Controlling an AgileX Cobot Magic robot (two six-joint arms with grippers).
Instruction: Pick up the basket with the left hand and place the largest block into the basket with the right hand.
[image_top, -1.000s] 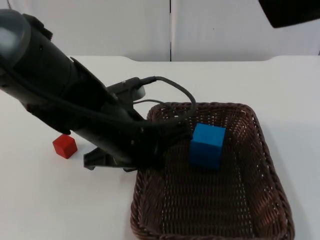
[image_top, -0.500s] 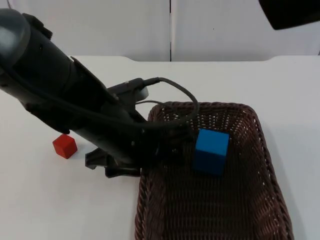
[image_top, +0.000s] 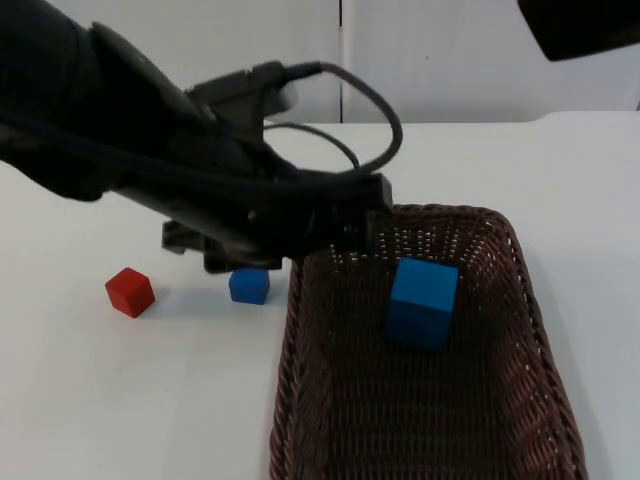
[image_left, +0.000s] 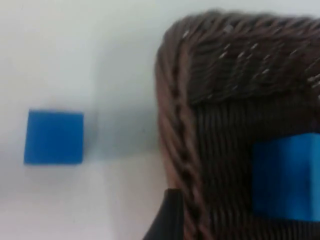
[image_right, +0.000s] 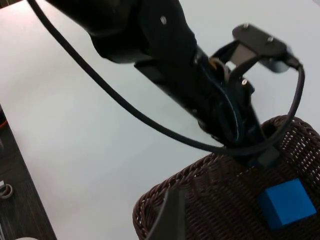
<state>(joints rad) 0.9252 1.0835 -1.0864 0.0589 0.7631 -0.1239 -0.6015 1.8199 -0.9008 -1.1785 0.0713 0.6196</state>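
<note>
Here the left end effector (image_top: 362, 215) is sitting at the far left corner of the brown wicker basket (image_top: 520, 330), a little above the middle of the top view, and it is opening and moving up from there. In the left wrist view one black fingertip (image_left: 170, 217) is overlapping the woven rim (image_left: 175, 125), but the grip is not on the basket wall. The basket is taking the lower right of the top view, and the largest block (image_top: 422, 302), a blue cube, is lying inside it, close to the far end and not touching the walls as far as I can see. The same cube is showing in the right wrist view (image_right: 286, 202), on the basket floor. On the white tabletop (image_top: 120, 400), just left of the basket's far corner, a small blue block (image_top: 249, 285) is standing, apart from the rim. A small red block (image_top: 130, 291) is lying further left, well apart from the basket. The right arm (image_top: 580, 25) is waiting at the upper right corner of the top view, and I cannot tell if the right end effector is open or closed.
</note>
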